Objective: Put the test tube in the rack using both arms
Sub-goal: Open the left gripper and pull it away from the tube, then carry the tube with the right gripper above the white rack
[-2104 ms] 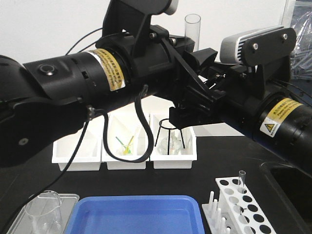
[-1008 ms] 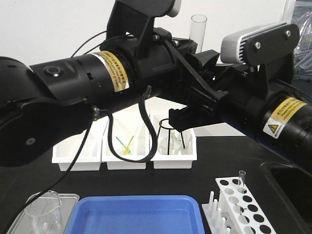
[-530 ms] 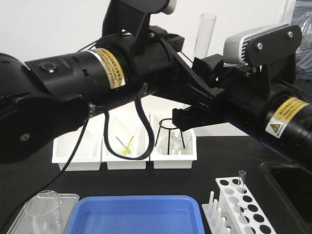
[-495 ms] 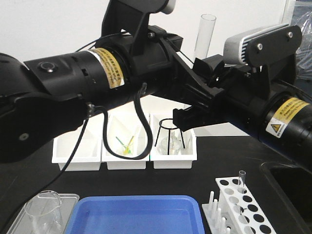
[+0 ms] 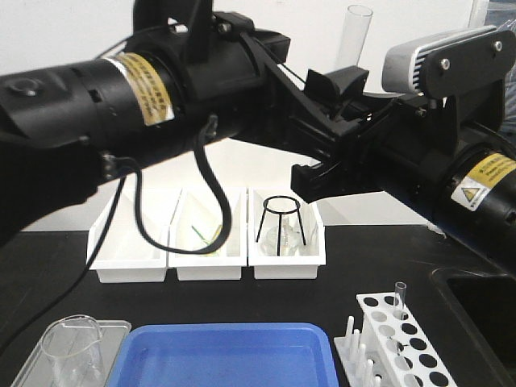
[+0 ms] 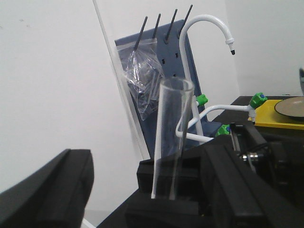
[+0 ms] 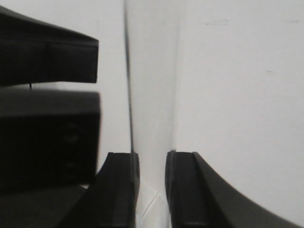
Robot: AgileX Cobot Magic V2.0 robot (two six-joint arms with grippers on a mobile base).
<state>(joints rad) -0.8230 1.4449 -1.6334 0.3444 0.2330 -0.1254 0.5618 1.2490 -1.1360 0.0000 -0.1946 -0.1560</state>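
The right pincer is clamped on the test tube, with one finger against each side of its lower part. The left pincer stands apart, its fingers flanking the tube without contact. Compared with two seconds earlier, the tube has risen and shifted toward the rack. It is held rim-up, well above the rack on the bench.
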